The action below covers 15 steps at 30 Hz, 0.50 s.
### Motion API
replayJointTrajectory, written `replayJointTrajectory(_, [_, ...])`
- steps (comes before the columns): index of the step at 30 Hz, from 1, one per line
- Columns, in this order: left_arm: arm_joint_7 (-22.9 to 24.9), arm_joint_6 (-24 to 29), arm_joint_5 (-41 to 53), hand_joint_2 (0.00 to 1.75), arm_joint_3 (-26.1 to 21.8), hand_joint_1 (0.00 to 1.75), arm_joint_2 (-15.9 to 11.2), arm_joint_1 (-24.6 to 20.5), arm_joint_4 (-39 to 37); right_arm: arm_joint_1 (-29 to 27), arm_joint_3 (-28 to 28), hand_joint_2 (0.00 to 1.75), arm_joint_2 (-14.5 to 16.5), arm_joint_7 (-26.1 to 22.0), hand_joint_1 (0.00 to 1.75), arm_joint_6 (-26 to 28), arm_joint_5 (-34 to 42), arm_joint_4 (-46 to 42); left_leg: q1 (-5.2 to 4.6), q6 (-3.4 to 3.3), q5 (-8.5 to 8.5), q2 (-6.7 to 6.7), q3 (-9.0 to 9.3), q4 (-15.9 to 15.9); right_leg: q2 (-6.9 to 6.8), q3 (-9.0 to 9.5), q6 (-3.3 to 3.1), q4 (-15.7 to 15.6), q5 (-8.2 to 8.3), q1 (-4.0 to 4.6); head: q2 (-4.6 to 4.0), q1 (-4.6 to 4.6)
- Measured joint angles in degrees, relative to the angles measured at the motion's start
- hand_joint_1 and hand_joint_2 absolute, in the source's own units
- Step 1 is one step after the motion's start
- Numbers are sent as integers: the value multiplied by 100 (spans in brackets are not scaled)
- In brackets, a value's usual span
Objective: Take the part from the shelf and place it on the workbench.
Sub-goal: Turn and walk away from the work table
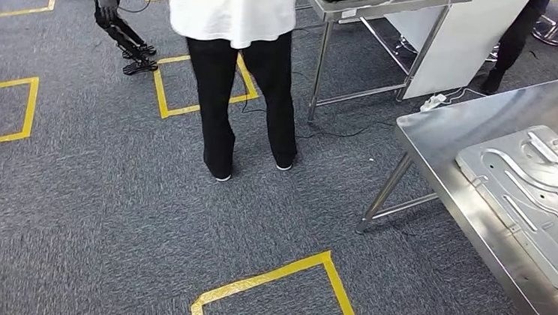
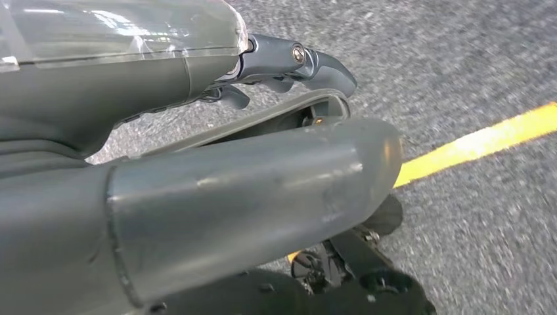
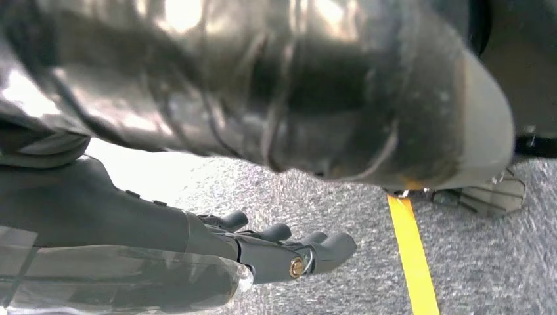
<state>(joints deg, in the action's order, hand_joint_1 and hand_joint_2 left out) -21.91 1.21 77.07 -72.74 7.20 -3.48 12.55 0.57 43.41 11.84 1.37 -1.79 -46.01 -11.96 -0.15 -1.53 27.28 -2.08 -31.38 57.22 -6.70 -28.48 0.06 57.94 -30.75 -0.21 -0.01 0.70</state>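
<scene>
A stamped silver metal part (image 1: 536,193) with raised ribs lies flat on the steel workbench (image 1: 442,151) at the right of the head view. My left hand (image 2: 197,164) hangs above the grey carpet, its fingers (image 2: 295,62) stretched out with nothing in them. My right hand (image 3: 249,243) also hangs over the carpet, its fingers (image 3: 309,249) apart and holding nothing. Neither hand is near the workbench or the part.
A person in a white shirt and black trousers (image 1: 244,87) stands straight ahead on the carpet. Behind is a second steel table (image 1: 363,6) with a white panel (image 1: 465,44). Another robot (image 1: 111,5) stands far left. Yellow tape squares (image 1: 281,278) mark the floor.
</scene>
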Motion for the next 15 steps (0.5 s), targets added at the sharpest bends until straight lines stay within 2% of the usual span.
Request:
replayJointTrajectory(1, [2,0,1,0,0,0,3,3,0,3,1,0,1,-1,0,-1,0,0,18,-35,-26,58,19,-36,133,-33,25,106,-92,-5,-1,1])
replayJointTrajectory(3, [2,-1,3,0,0,0,8,-4,0,-8,2,0,-2,-1,0,-1,0,1,35,-84,-63,167,25,-73,490,-285,49,665,-430,-24,-2,3])
replayJointTrajectory(4, [3,-1,4,0,0,0,8,-9,1,-16,2,0,-3,0,0,-1,0,1,31,-98,-70,231,12,-69,589,-485,50,1056,-610,-27,-1,3])
replayJointTrajectory(5, [3,-1,4,0,0,0,8,-13,1,-19,2,0,-4,2,0,-1,-1,2,26,-102,-71,303,4,-63,630,-664,52,1387,-717,-30,-1,2])
replayJointTrajectory(6, [3,-1,4,0,0,0,8,-14,1,-22,2,0,-5,4,0,-1,-2,2,22,-103,-70,385,2,-54,645,-768,53,1548,-706,-33,-1,2])
replayJointTrajectory(7, [3,-1,4,0,0,0,8,-13,1,-24,2,0,-6,6,0,-1,-3,2,22,-100,-66,472,5,-42,658,-779,52,1503,-580,-38,0,2])
replayJointTrajectory(8, [3,-1,4,0,0,0,8,-11,0,-26,2,0,-6,8,0,-1,-6,2,23,-92,-60,561,9,-26,689,-686,48,1239,-358,-47,-1,2])
replayJointTrajectory(9, [3,-1,4,0,0,0,9,-10,0,-31,3,0,-6,10,0,-1,-10,2,27,-78,-50,643,9,-4,778,-535,42,845,-120,-61,-1,2])
replayJointTrajectory(10, [2,-1,4,0,0,0,9,-11,0,-38,4,0,-6,11,0,-1,-16,4,22,-56,-36,714,-1,25,897,-395,41,492,43,-69,-1,2])
replayJointTrajectory(11, [-1,-2,4,0,0,0,10,-13,0,-42,5,0,-6,10,0,-1,-24,7,22,-29,-28,778,-19,47,989,-297,36,242,139,-75,-1,1])
replayJointTrajectory(12, [-2,-1,4,0,0,0,10,-12,0,-41,6,0,-6,9,0,-1,-32,9,23,2,-23,829,-42,62,1052,-252,30,120,161,-71,-1,1])
replayJointTrajectory(14, [-4,-1,4,0,0,0,10,0,1,-23,7,0,-5,9,0,-1,-53,11,37,78,-35,935,-79,55,981,-240,-12,91,162,-58,-1,0])
replayJointTrajectory(15, [-3,0,3,0,0,0,8,10,1,-17,7,0,-3,10,0,-1,-63,11,45,109,-20,915,-93,76,915,-225,-50,62,176,-59,-1,1])
